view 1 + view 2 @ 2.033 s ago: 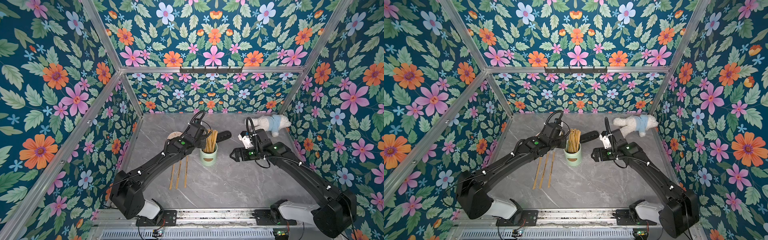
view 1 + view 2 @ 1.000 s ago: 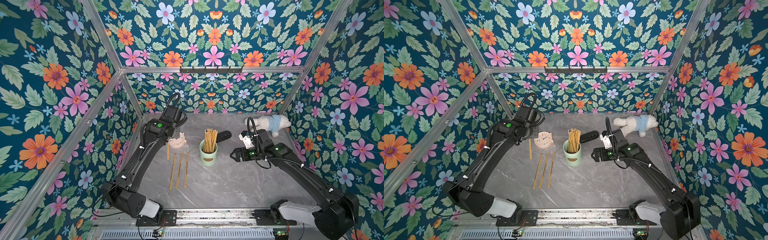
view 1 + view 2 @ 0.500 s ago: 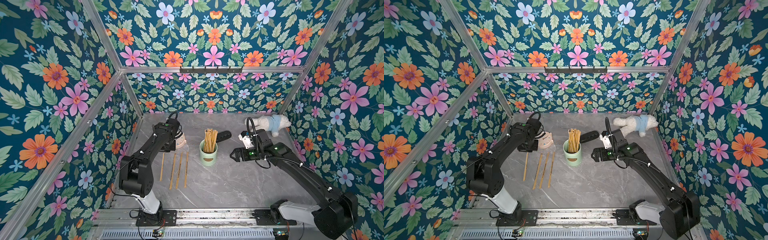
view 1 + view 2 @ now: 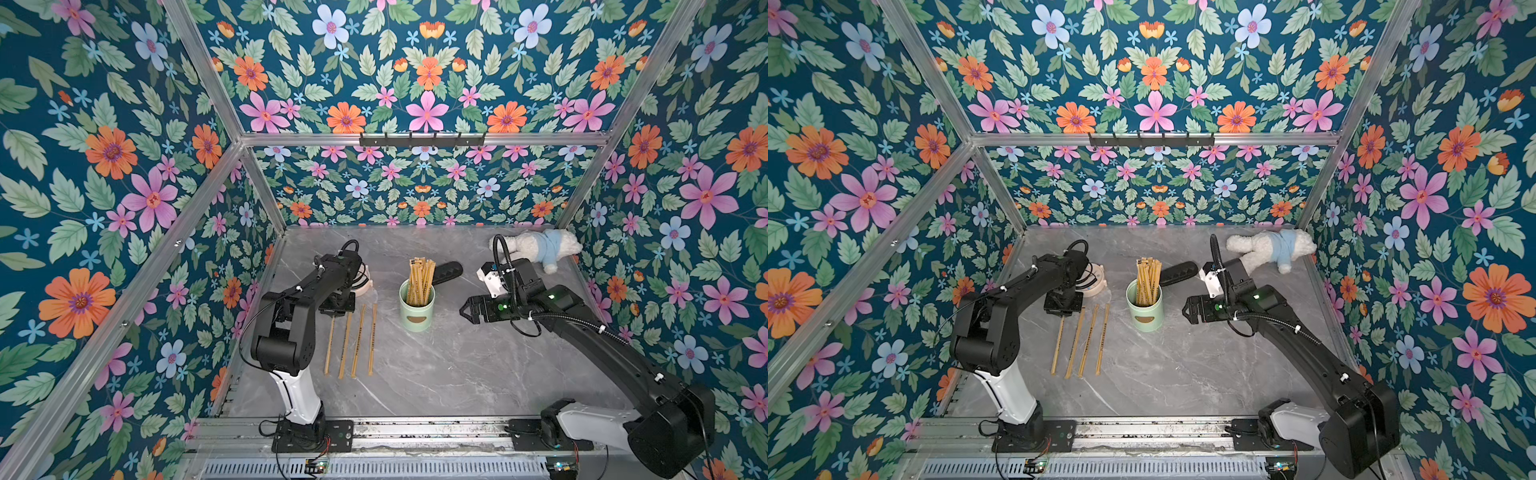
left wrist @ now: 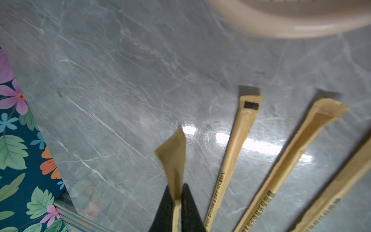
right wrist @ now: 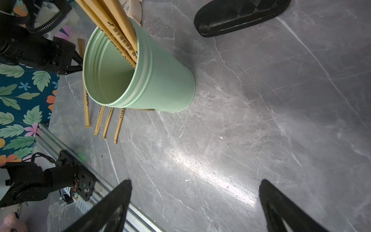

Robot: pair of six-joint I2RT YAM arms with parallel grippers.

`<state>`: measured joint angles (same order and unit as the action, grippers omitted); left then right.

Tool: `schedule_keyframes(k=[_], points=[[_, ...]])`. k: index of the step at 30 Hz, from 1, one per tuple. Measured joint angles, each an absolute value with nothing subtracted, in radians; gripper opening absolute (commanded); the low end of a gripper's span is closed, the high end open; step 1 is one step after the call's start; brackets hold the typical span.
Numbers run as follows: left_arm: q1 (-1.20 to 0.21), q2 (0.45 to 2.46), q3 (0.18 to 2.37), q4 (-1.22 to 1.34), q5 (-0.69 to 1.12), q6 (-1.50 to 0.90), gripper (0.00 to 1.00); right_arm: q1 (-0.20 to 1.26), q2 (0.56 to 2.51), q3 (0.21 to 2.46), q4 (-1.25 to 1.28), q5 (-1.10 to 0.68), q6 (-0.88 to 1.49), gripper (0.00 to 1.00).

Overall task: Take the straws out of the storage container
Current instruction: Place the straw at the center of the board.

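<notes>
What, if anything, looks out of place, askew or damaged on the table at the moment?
Nothing is spilled: the storage container stands upright, and three straws lie in a neat row. Only the straw pinched in the left gripper looks odd: its paper wrapper tip is twisted and creased, unlike the flat ends beside it.

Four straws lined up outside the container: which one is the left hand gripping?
The outermost straw, farthest from the storage container: the left hand pinches its end; the other three lie free.
</notes>
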<state>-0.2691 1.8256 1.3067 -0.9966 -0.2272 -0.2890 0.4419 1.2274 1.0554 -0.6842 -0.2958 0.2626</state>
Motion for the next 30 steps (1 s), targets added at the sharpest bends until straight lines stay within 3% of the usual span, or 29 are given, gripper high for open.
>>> schedule_keyframes(k=[14, 19, 25, 30], points=[[-0.263, 1.815, 1.269, -0.940, -0.217, -0.295, 0.20, 0.442, 1.230, 1.055, -0.685, -0.295, 0.263, 0.99], [-0.282, 1.622, 1.264, -0.878, -0.178, -0.316, 0.21, 0.442, 1.230, 1.055, -0.688, -0.295, 0.263, 0.99], [-0.385, 1.328, 1.179, -0.641, -0.063, -0.356, 0.38, 0.442, 1.231, 1.056, -0.690, -0.295, 0.263, 0.99], [-0.507, 1.234, 1.098, -0.432, 0.048, -0.396, 0.37, 0.442, 1.231, 1.057, -0.691, -0.295, 0.271, 0.99]])
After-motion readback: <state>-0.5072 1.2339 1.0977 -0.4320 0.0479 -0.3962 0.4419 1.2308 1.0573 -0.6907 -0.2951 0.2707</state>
